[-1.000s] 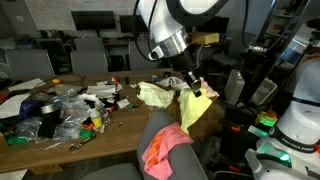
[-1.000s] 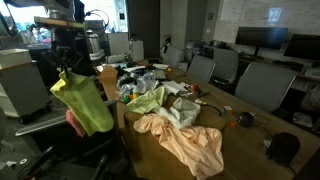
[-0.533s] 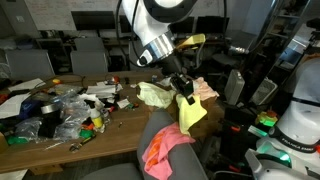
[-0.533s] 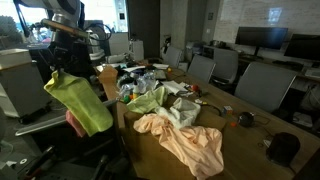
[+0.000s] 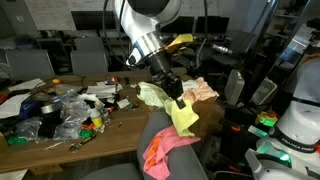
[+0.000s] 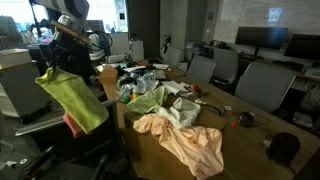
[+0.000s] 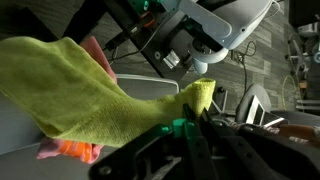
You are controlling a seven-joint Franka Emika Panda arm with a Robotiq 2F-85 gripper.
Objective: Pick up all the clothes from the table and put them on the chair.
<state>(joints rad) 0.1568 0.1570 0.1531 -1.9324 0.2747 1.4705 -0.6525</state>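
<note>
Yellow-green cloth (image 5: 186,118): pinched between closed fingers of gripper (image 5: 179,101), hanging above chair (image 5: 148,128); pink cloth (image 5: 163,150) lies on chair.

Two yellow-green garments (image 5: 183,115), one pink garment (image 5: 165,150), one peach garment (image 6: 190,145), several chairs (image 5: 150,127).

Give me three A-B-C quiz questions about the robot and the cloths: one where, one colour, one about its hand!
1. Where is the bright pink cloth? A on the grey chair; B hanging in the air; C nowhere in sight.
2. What colour is the hanging cloth in the hand? A blue; B yellow-green; C black.
3. The hand is: A wide open; B shut on the hanging cloth; C empty.
Answers: 1 A, it lies draped on the chair. 2 B, every view shows it yellow-green. 3 B, the cloth dangles from the closed hand.
</note>
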